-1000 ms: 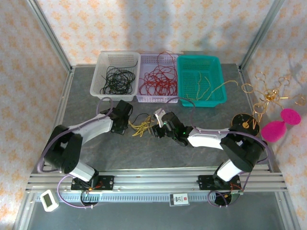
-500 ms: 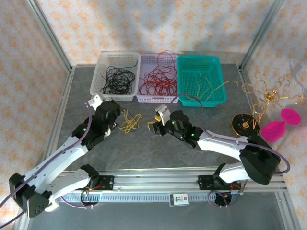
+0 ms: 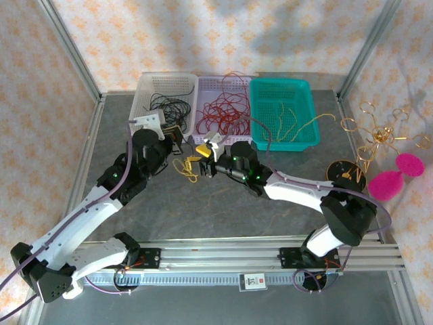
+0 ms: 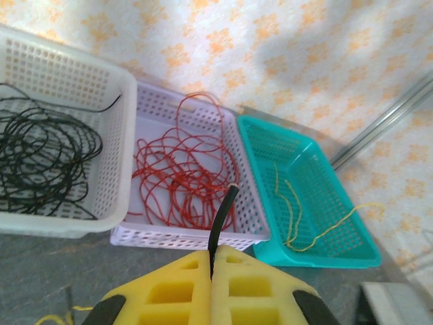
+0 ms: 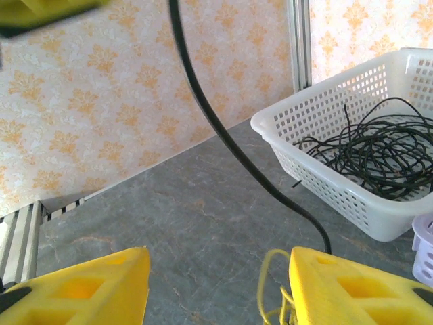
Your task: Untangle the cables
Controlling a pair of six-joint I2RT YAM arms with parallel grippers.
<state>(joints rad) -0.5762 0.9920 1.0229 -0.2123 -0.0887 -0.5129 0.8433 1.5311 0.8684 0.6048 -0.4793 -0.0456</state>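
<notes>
Pinching a thin black wire [image 4: 223,210] in the closed left claw [image 4: 212,267], right claw [image 5: 216,284] apart. Mostly sorted into plastic baskets [image 3: 223,140], seemingly; yet to free tangled yellow wires [image 3: 187,167].

fingers [image 4: 169,291] of the left gripper [image 4: 211,261] are yellow, the cable [image 4: 223,215] between them black. ahead of them: white basket [image 4: 118,169] with black wires [image 4: 40,156], lilac basket [image 4: 189,238] with red wires [image 4: 183,169], teal basket [image 4: 318,256] with yellow wires [image 4: 304,233]. cream wall [image 4: 203,47], orange floral pattern; grey marbled table [image 5: 203,230].
</notes>
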